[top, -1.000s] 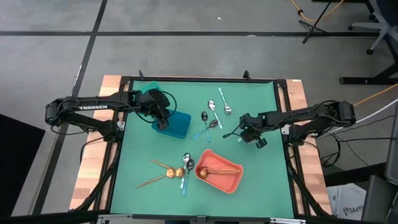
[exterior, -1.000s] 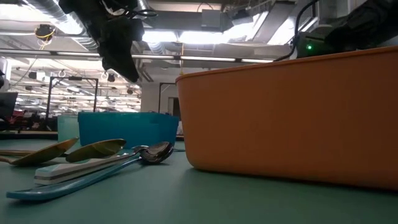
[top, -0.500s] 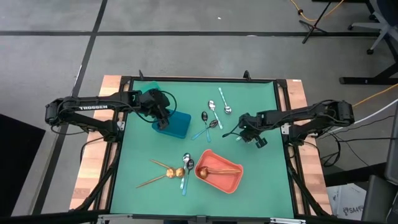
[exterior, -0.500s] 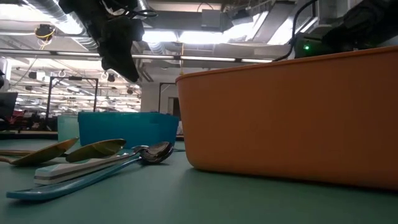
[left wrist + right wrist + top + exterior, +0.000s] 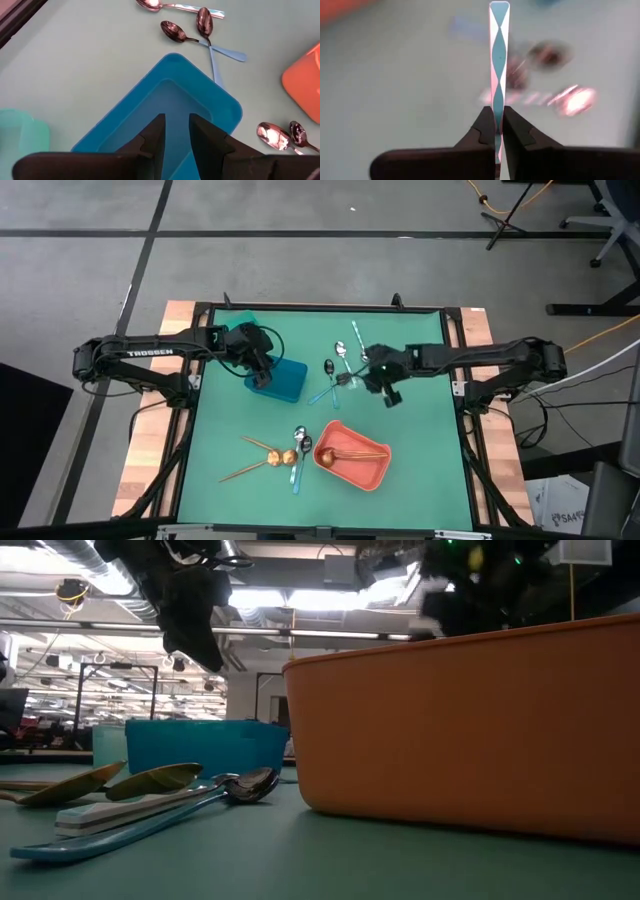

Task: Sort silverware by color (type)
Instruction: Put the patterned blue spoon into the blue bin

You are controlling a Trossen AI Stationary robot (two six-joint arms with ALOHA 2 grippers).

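My right gripper (image 5: 363,376) (image 5: 498,112) hangs over the table's middle, beside the far cluster of spoons (image 5: 340,370), and is shut on a thin utensil with a teal-and-white handle. That cluster has silver and dark bowls, some with light-blue handles (image 5: 322,393). A second group lies near the front: copper spoons (image 5: 262,461) and silver ones (image 5: 300,440). One copper spoon (image 5: 350,454) lies in the coral bin (image 5: 372,474). My left gripper (image 5: 262,370) (image 5: 176,122) hovers open over the blue bin (image 5: 165,100), holding nothing. My right gripper pinches the utensil's flat handle (image 5: 499,95) between its two fingers. The handle runs straight on past the fingertips to its squared free end (image 5: 499,6). The part behind the fingers is hidden by the gripper.
A teal bin (image 5: 235,320) stands at the far left, behind the blue bin (image 5: 285,380). The coral bin fills the right of the low view (image 5: 470,730), with spoons lying left of it (image 5: 160,790). Bare green mat lies right of the coral bin (image 5: 420,460).
My right gripper has moved toward the table's left and slightly toward the far edge, from the right half to beside the far spoon cluster, closing on the utensil and carrying it. The left arm has kept still.
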